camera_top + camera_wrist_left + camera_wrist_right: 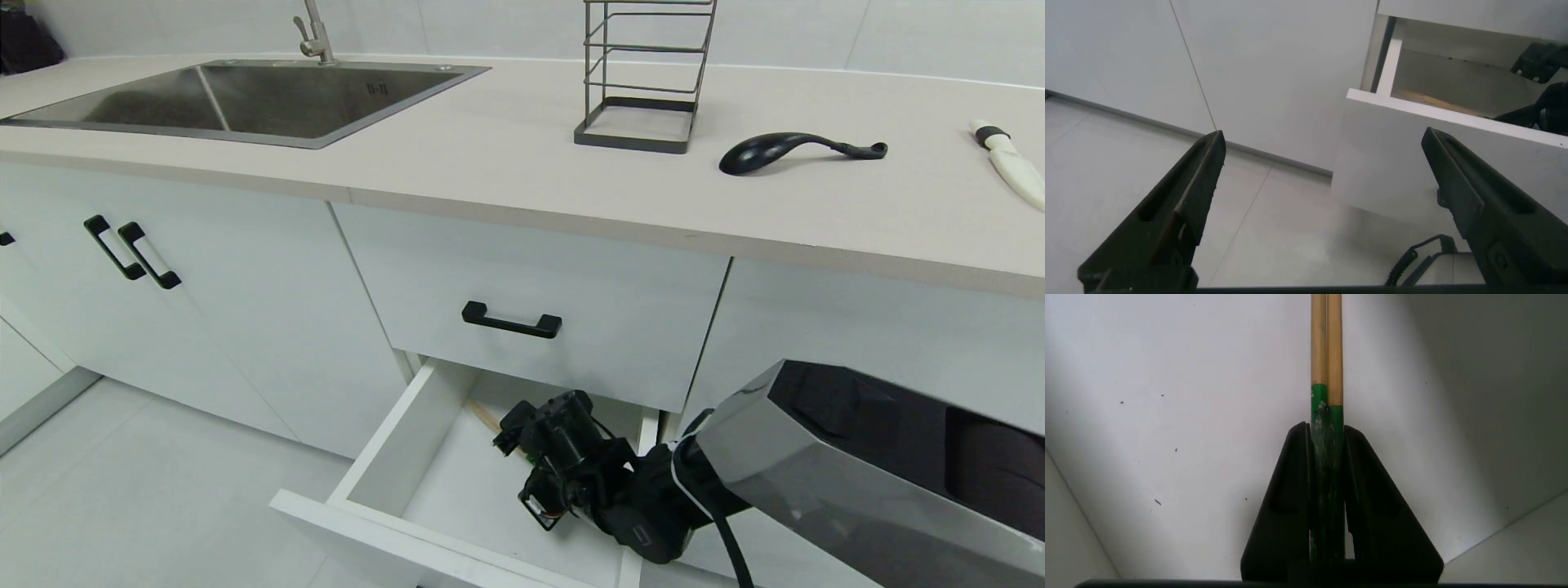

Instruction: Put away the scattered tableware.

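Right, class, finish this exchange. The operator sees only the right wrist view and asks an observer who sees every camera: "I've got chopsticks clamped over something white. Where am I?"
Observer: The right gripper is down inside the open drawer, under the counter, with the chopsticks pointing toward its back.
Operator: What is out on top?
Observer: A black spoon lies on the counter beside the wire rack.
Operator: Anything else up there?
Observer: A white-handled utensil lies at the counter's right edge, apart from the spoon.
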